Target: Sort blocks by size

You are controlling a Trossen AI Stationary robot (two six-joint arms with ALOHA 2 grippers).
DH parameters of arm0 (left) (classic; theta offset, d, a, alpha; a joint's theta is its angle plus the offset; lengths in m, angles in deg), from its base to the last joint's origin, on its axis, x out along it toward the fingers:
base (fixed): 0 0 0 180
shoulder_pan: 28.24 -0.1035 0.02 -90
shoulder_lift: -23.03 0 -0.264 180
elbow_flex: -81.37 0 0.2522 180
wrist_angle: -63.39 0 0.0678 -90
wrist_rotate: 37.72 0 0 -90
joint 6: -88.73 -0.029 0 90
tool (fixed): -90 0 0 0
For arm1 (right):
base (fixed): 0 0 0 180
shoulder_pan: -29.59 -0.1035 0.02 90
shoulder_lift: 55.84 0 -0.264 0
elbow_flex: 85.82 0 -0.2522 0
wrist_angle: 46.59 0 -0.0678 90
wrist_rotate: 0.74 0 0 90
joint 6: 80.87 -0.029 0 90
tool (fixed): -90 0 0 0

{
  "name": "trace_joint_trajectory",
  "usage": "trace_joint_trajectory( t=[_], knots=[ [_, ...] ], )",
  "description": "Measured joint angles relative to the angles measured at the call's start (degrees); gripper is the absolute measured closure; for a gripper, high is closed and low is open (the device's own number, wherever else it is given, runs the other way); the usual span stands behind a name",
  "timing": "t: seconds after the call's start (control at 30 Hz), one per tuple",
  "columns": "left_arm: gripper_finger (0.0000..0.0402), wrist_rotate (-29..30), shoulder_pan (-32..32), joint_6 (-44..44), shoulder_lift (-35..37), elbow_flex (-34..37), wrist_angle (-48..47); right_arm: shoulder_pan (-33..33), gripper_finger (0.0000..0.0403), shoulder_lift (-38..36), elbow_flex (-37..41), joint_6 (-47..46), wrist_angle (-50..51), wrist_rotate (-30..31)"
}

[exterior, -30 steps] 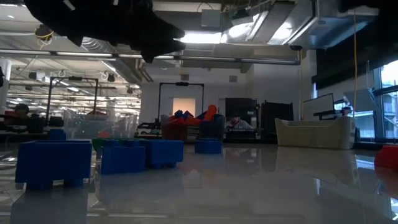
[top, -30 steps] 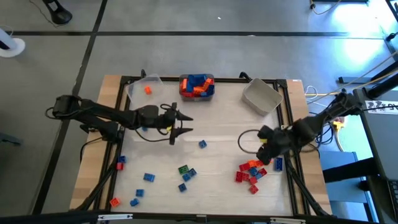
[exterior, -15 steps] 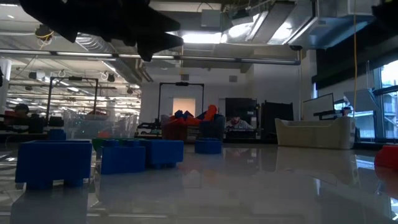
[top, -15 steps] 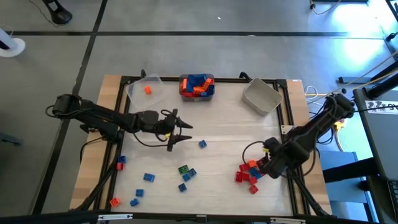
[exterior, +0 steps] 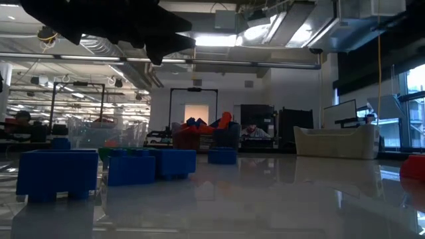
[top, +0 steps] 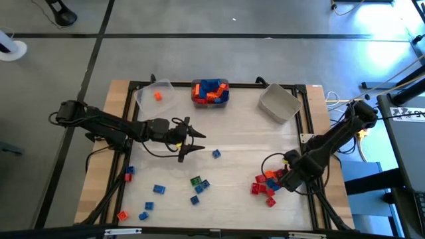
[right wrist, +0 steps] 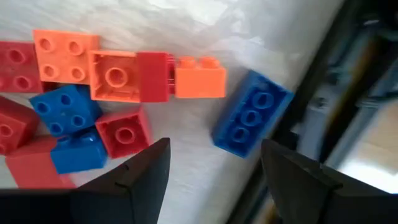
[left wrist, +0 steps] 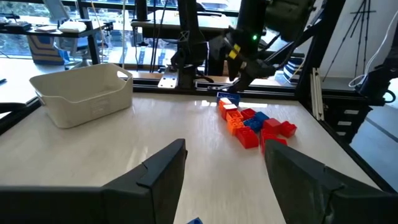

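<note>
item: blocks (top: 267, 188), pile at my 4 o'clock. rigid, light, slick; i'd pinch flat sides. right gripper (top: 284, 178) wide, empty, above them. left gripper (top: 192, 141) wide, empty, mid-table.

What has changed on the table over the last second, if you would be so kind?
The right gripper swung toward the table's near edge and now hangs open over the red and orange blocks, holding nothing. The left gripper shifted slightly nearer and waits open mid-table. The blocks and the bins stayed put.
</note>
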Motion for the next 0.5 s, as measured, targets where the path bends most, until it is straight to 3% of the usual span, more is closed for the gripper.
trace_joint_trajectory(
  t=[0.23, 0.5],
  knots=[
    [0.0196, 0.0, 0.0, 0.0, 0.0, 0.0, 0.0, 0.0, 0.0164, 0.0, 7.0, -0.3, -10.8, -1.5],
    [0.0196, 0.0, 0.0, 0.0, 0.0, 0.0, 0.0, 0.0, 0.0236, 0.0, 10.0, -2.2, -14.1, -1.9]
  ],
)
